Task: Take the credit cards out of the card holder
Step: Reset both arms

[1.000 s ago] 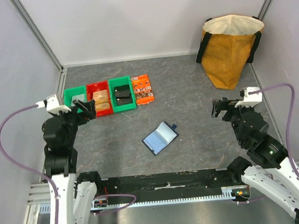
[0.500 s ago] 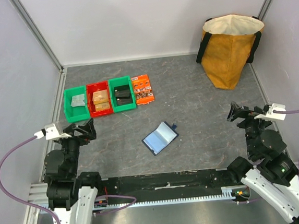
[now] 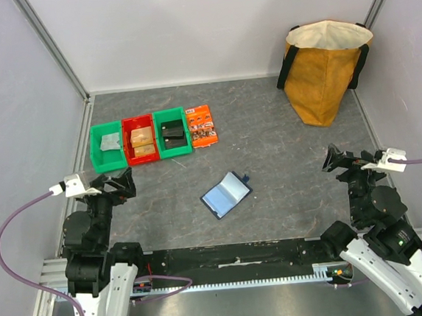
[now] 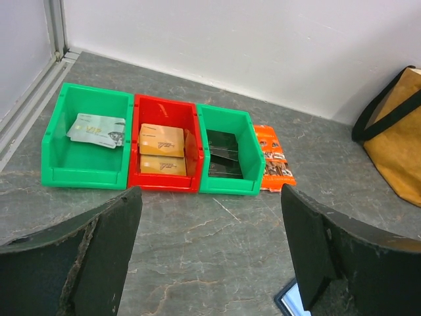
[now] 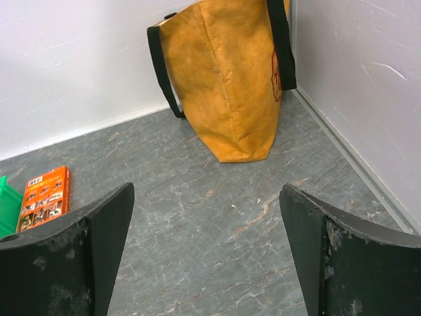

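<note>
The card holder (image 3: 227,194) lies open on the grey table, navy with pale blue sleeves facing up; only its corner (image 4: 290,302) shows in the left wrist view. Credit cards lie in the bins: a pale grey-green one (image 4: 97,130) in the left green bin, two tan-gold ones (image 4: 161,139) in the red bin, two dark ones (image 4: 225,155) in the right green bin. My left gripper (image 3: 124,184) (image 4: 210,253) is open and empty, left of the holder. My right gripper (image 3: 333,159) (image 5: 207,247) is open and empty, far to the holder's right.
A left green bin (image 3: 96,149), a red bin (image 3: 141,158) and a right green bin (image 3: 173,149) stand in a row at the back left, with an orange printed packet (image 3: 201,125) beside them. A tan bag (image 3: 325,70) stands in the back right corner. Walls enclose the table.
Both arms have drawn back toward their bases compared with a second ago; over the last half second they barely moved. The card holder has stayed put.
</note>
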Available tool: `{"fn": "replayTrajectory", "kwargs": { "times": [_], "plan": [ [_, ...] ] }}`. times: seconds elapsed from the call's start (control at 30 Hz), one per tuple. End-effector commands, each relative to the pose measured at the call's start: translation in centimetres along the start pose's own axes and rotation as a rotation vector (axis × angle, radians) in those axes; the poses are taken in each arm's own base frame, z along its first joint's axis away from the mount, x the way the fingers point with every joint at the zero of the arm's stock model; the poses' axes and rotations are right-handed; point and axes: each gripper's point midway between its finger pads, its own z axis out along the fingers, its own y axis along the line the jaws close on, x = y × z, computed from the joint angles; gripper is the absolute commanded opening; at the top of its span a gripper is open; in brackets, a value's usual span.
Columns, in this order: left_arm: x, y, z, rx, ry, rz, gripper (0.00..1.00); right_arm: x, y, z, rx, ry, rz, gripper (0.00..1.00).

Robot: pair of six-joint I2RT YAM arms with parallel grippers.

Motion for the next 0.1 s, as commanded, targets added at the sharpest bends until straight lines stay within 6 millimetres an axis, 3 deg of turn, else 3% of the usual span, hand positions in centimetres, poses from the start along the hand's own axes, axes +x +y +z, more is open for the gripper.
{"fn": "replayTrajectory", "kwargs": {
  "times": [0.0, 0.07],
  "plan": [
    [0.08, 0.26, 0.06, -0.004, 0.003, 0.046, 0.91, -0.26, 0.07, 0.15, 0.001, -0.016, 0.000, 0.98],
    [0.14, 0.45, 0.05, -0.013, 0.002, 0.045, 0.92, -0.25, 0.10, 0.13, -0.002, -0.015, 0.002, 0.98]
  ]
}}
